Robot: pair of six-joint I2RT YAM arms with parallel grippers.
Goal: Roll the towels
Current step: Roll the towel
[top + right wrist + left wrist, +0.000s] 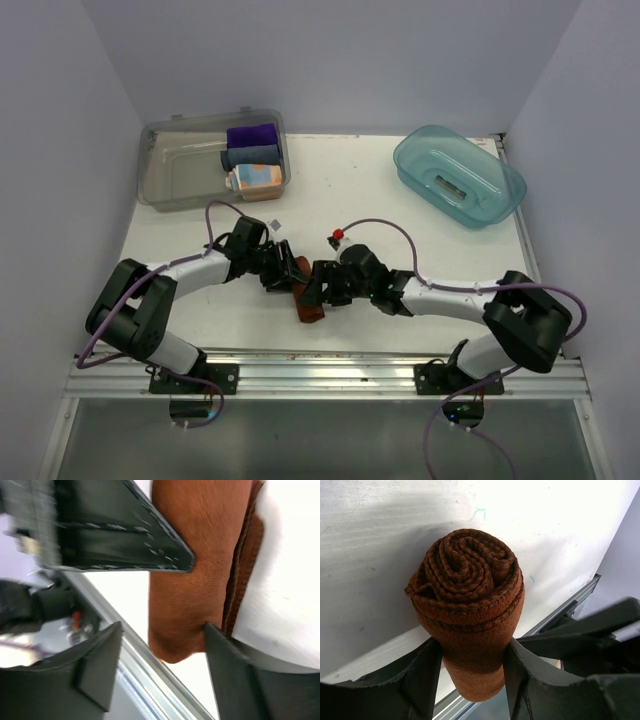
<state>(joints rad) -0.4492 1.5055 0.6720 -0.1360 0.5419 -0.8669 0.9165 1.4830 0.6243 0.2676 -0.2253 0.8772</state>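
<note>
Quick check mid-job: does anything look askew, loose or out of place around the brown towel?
Nothing is spilled or damaged. The rust-brown towel is a tidy spiral, pinched in the left pincer. One small thing: in the right wrist view its outer edge sits slightly loose along one side, and the right pincer stands open around it.

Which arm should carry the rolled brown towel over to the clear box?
Left. The left gripper hugs the brown roll on both sides, and the clear box sits on its side of the table. The right gripper stands open.
</note>
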